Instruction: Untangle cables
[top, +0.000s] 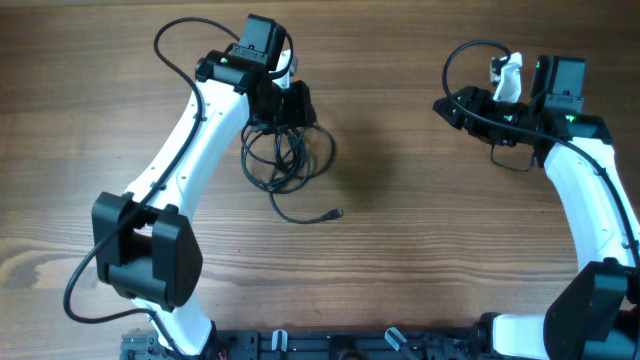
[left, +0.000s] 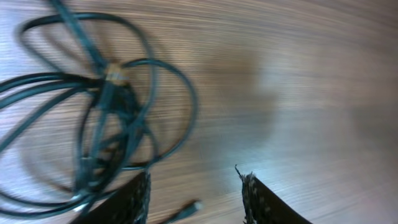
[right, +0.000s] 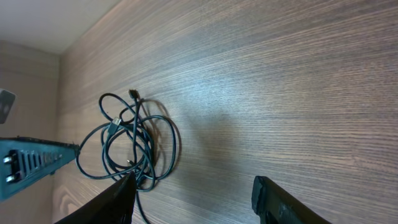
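**A:** Plain wooden desk (top: 430, 260), bare grain all round. The cables (top: 285, 160) lie in one overlapped bundle left of centre, with a plug end (top: 336, 213) trailing out on the near right.

**B:** And the tools?

**A:** The left tool (left: 196, 180) hovers at the bundle's far edge, fingers apart, gripping nothing. The right tool (right: 194, 183) is well apart on the right, also spread and empty.

**B:** The risk?

**A:** Several loops cross at one spot. I think a pinch there would catch two strands together. Pulling would then tighten the snarl or drag the whole bundle along the desk, since nothing pins it.
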